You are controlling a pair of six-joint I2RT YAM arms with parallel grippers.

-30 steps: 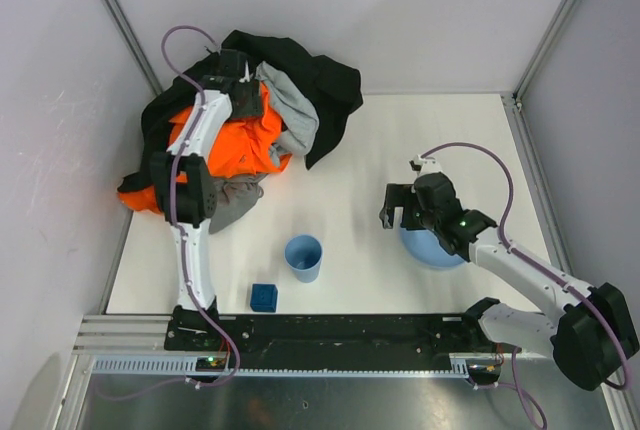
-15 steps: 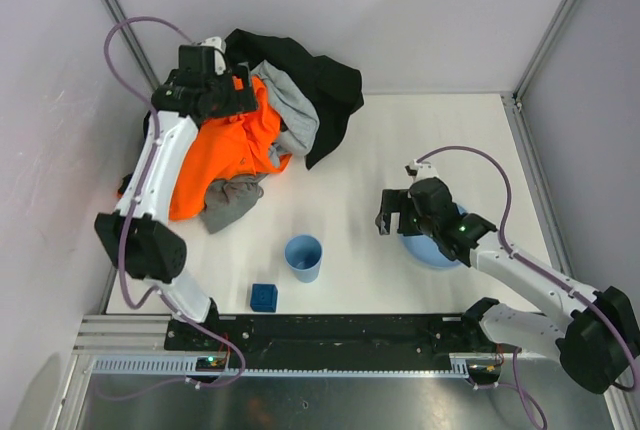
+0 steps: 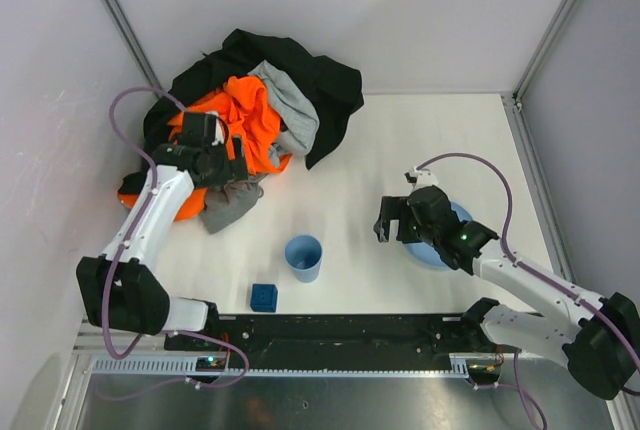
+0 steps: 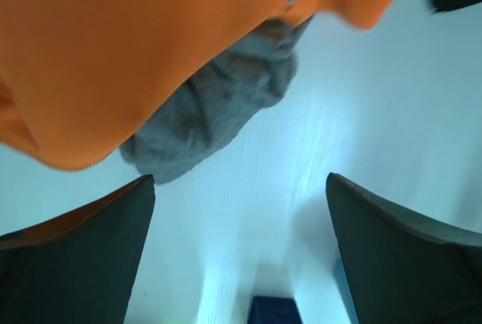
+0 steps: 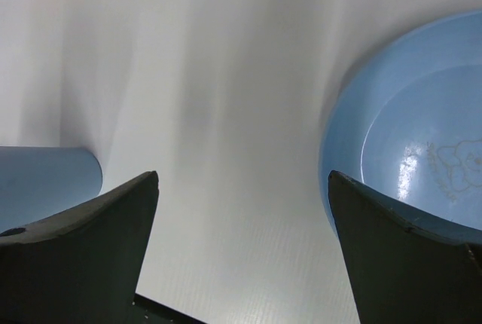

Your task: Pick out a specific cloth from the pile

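Note:
The pile point(image 3: 250, 100) lies at the back left: a black garment point(image 3: 320, 75), an orange cloth point(image 3: 250, 115) and a pale grey cloth point(image 3: 292, 110). The medium-dark grey cloth point(image 3: 228, 205) sticks out from under the orange at the pile's near edge. My left gripper point(image 3: 232, 172) is open and empty, over the orange cloth just above the grey cloth. In the left wrist view the grey cloth point(image 4: 215, 109) lies under the orange cloth point(image 4: 135, 45), ahead of the open gripper point(image 4: 239, 188). My right gripper point(image 3: 393, 220) point(image 5: 242, 181) is open and empty beside the blue plate point(image 3: 445, 245).
A blue cup point(image 3: 303, 257) stands mid-table and a dark blue cube point(image 3: 264, 296) sits near the front edge; the cube also shows in the left wrist view point(image 4: 275, 310). The right wrist view shows the plate point(image 5: 407, 151) on the right and the cup point(image 5: 45, 181) on the left. Walls close in behind and to the left.
My left arm swung from the back of the pile to its near side, still moving by the dark grey cloth. The orange cloth stayed in place. The right gripper drifted slightly toward the front.

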